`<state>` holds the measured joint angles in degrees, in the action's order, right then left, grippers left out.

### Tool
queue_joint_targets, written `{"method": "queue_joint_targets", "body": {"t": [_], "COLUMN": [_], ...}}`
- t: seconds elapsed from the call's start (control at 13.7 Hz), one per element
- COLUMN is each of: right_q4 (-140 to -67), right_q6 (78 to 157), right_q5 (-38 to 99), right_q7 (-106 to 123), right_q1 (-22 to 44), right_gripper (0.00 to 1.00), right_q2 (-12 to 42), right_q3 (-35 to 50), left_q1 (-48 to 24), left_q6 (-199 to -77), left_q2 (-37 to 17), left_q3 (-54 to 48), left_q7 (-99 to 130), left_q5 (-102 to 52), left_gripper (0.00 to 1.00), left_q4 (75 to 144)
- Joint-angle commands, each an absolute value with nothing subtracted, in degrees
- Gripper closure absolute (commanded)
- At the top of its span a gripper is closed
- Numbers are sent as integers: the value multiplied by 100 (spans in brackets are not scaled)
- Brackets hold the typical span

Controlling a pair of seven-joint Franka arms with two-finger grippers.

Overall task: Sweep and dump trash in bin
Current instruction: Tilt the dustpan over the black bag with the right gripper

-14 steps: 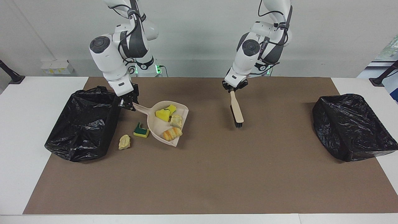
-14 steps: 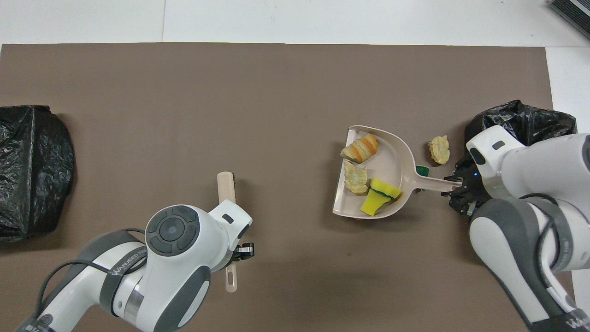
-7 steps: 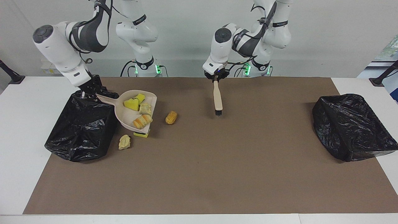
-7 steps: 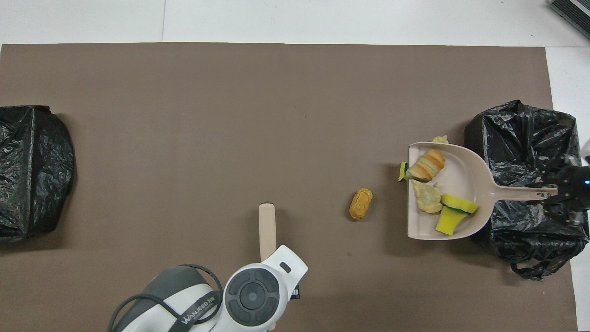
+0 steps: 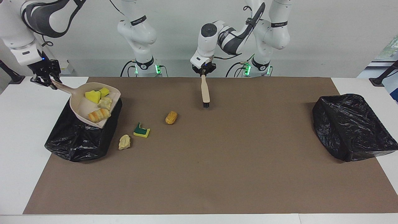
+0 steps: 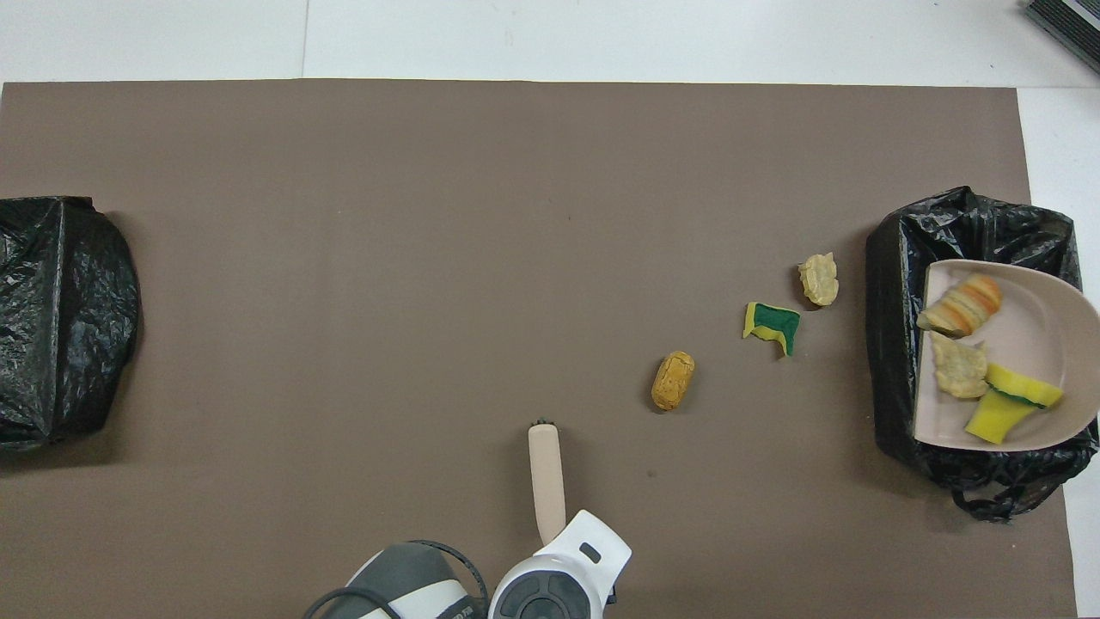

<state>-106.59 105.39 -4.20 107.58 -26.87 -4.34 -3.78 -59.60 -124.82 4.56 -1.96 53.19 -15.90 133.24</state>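
Right end effector (image 5: 46, 81) clamps dustpan (image 5: 81, 106) handle over bin (image 5: 77, 140); left end effector (image 5: 203, 71) grips brush (image 5: 205, 92). Risk: tilt spills trash (image 5: 99, 115) onto table beside three loose scraps (image 5: 141, 131).

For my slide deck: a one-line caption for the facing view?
Right gripper holds loaded dustpan over bin; left gripper holds brush.

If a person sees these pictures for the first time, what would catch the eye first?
Probably the beige dustpan, loaded with scraps and held by the right gripper over the black bin bag at the right arm's end. Next, three scraps on the brown mat beside that bag. The left gripper holds a brush.
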Motion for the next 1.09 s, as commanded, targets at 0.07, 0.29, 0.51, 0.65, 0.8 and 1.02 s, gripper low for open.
{"method": "queue_joint_targets", "body": {"t": [0.07,0.29,0.51,0.65,0.8,1.02], "right_q4": [-10301,-10248,-10091,-9827,-9809,-9782], "right_q6": [10808,10881,10593,10214,10126,9924], "right_q5": [-1403,-2091,-2329,-2591,-3038,-3700], "right_q7": [10697,10442,10415,10371,10371,10301], "right_q1": [-2786,-2690,-2435,-2260,-1988,-1591], "right_gripper": [100,100,100,100,100,100], "right_q2": [-132,-105,-176,-167,-176,-176], "right_q3": [-299,-229,-185,-167,-158,-141], "left_q1": [-6223,-6372,-6442,-6381,-6346,-6109], "left_q6": [-12745,-12770,-12709,-12700,-12700,-12674], "left_q2": [290,212,114,114,123,176], "left_q3": [-149,-149,-149,-141,-123,-106], "left_q7": [5713,5871,5845,5836,5783,5687], "left_q5": [-1714,-1714,-1714,-1714,-1714,-1670], "left_gripper": [100,100,100,97,55,0], "left_q4": [13350,13412,13403,13395,13386,13325]}}
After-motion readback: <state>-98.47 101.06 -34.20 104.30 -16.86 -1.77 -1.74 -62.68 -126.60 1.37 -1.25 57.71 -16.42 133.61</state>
